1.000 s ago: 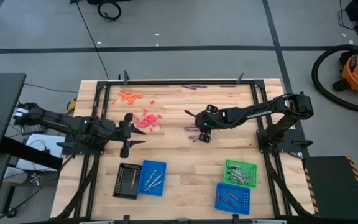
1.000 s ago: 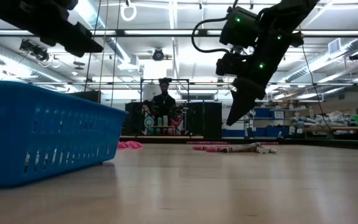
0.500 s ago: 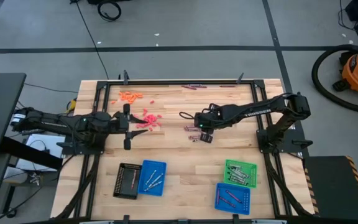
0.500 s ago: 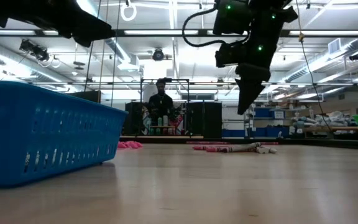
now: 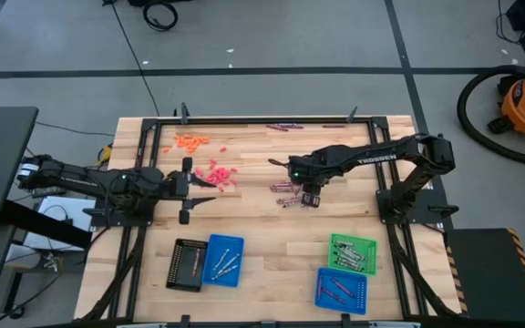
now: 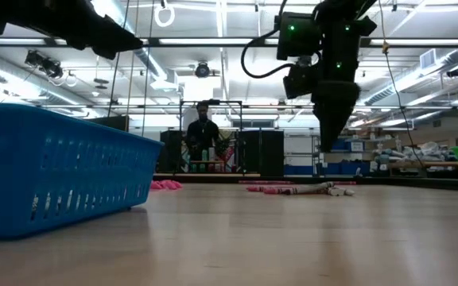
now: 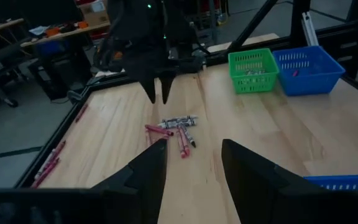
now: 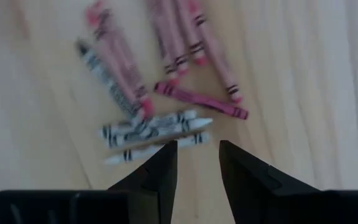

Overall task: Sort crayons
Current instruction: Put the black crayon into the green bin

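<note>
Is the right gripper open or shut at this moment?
Open. In its wrist view the right gripper shows a clear gap between its fingers, nothing between them, above the silver-grey crayons.

The right end effector [image 5: 311, 199] has shifted over the crayons [image 5: 288, 193].

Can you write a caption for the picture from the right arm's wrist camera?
Right tool, open, hangs above a small heap of pink and silver-grey crayons on the wooden table.

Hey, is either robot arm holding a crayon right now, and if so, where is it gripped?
Neither holds anything. The right gripper hangs with open, empty jaws above the small pink and silver-grey crayons; the left gripper is open and empty too.
</note>
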